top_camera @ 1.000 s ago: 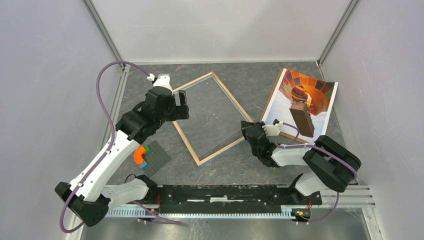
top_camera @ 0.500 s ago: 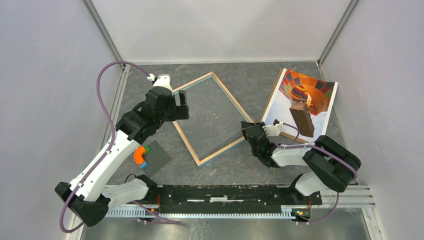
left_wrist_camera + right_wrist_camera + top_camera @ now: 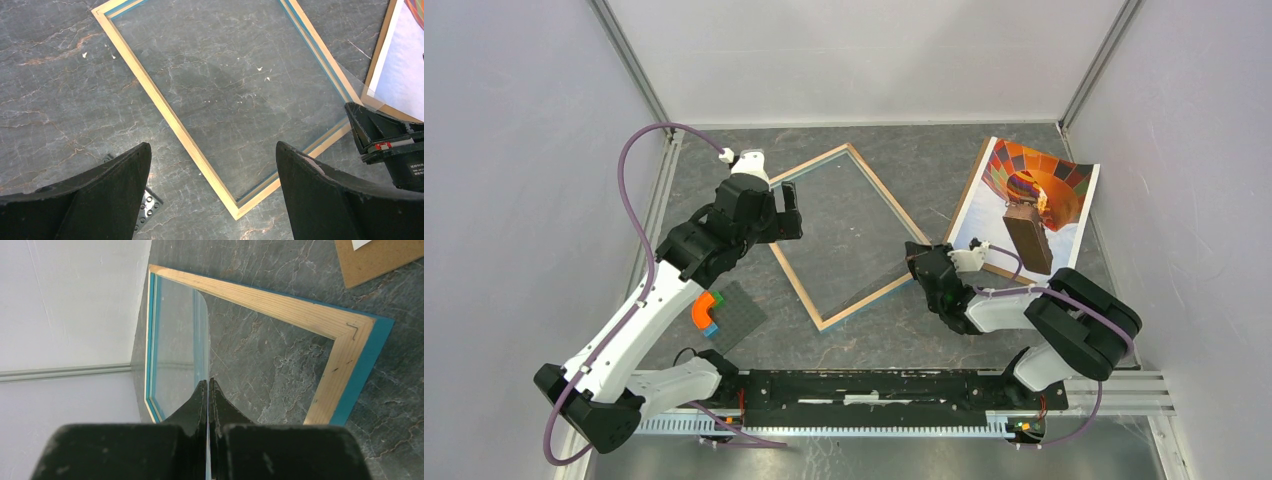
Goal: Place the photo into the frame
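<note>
Frame (image 3: 848, 236) flat, long axis from far-left to near-right; left jaws apart, right jaws together.

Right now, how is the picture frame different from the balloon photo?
The frame is just a wooden edge with a see-through middle, so the grey table shows through; the photo is solid and full of bright colours. The frame lies in the middle of the table; the photo lies off to the right by the wall. The frame looks flat; the photo's far edge looks wavy. Both are rectangles lying at a slant.
</note>
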You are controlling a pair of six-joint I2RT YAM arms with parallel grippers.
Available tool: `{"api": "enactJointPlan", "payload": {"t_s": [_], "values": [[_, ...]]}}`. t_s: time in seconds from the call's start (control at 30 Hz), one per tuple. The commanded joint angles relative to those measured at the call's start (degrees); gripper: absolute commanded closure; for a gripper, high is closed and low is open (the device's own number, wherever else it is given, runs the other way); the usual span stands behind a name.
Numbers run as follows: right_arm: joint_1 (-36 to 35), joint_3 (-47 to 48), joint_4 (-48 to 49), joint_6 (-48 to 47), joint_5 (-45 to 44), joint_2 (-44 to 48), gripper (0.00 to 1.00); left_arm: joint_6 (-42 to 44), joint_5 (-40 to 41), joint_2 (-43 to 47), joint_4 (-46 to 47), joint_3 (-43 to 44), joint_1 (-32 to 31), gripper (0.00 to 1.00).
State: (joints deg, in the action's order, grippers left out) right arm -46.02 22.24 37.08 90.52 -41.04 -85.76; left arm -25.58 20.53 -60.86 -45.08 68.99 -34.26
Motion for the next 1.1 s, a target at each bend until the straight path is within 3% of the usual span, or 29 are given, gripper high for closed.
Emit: {"api": "enactJointPlan", "payload": {"t_s": [0.0,0.13,0.17,0.33,0.4,0.67,0.9,1.07], "values": [[-0.03,-0.53,3.33,-1.87,-1.71,-0.22,1.0,3.26,0.74,1.5,1.54,-0.07,-0.46,0.0],[-0.01,-0.77,3.77,-1.76,-1.77,-0.63,1.0,3.22,0.65,1.57,1.5,-0.01,-0.48,0.0],[0.01,-0.75,3.77,-1.72,-1.78,-0.67,0.95,3.19,0.67,1.55,1.5,0.02,-0.48,0.0],[-0.05,1.79,-2.7,-3.94,-2.93,1.81,0.52,3.27,0.96,1.77,1.5,-0.09,-0.49,0.0],[-0.03,2.99,-5.89,-4.57,-2.92,2.5,0.41,3.26,0.92,1.77,1.54,-0.17,-0.47,0.0],[-0.01,5.07,-10.74,-3.57,-0.55,1.96,0.27,3.26,1.28,2.17,1.68,-0.43,-0.48,0.0],[-0.04,11.95,-23.0,-1.2,3.35,0.1,0.02,3.35,1.46,2.59,1.59,-0.46,-0.45,0.0],[-0.07,19.21,-36.84,1.31,5.34,-1.66,0.02,3.41,1.44,2.93,1.63,-0.73,-0.51,0.0]]}}
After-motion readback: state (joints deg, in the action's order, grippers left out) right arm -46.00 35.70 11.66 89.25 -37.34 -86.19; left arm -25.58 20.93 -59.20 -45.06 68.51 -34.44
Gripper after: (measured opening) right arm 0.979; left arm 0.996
